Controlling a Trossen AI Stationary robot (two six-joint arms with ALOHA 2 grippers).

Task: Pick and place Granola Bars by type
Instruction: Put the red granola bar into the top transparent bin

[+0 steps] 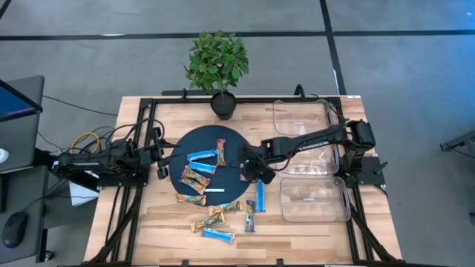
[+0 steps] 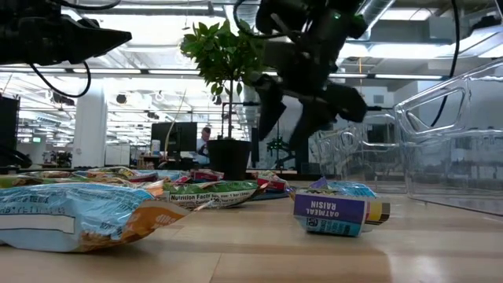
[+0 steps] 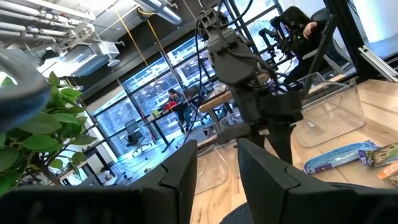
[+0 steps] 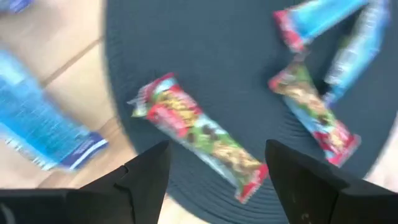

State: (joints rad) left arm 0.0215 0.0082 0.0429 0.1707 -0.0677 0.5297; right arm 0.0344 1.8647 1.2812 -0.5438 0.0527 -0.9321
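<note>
Several granola bars (image 1: pixel 202 169) lie scattered over a round dark mat (image 1: pixel 185 144) and the wooden table (image 1: pixel 312 237) in front of it. On the mat are two blue bars (image 1: pixel 201 156), a red-edged bar (image 1: pixel 220 151) standing beside them, and two red-and-green bars, one of which (image 4: pixel 198 134) lies right below the right gripper (image 1: pixel 252 169) in its wrist view. Off the mat, a blue bar (image 1: pixel 260 196) lies by the nearer clear plastic bin (image 1: pixel 315 200), another blue one (image 1: pixel 217 235) sits near the table's front edge, and a few green-yellow-brown bars (image 1: pixel 210 222) cluster between them. A thin white strip (image 1: pixel 214 190) rests at the mat's front rim.

The right gripper hovers over the mat's right side with its fingers (image 4: pixel 147 169) spread wide and nothing between them. The left gripper (image 1: pixel 159 153) waits at the mat's left edge, raised off the table, its jaws partly apart and empty.

A second clear bin (image 1: pixel 303 119) stands behind the first. A potted plant (image 1: pixel 217 67) sits at the table's far edge.
</note>
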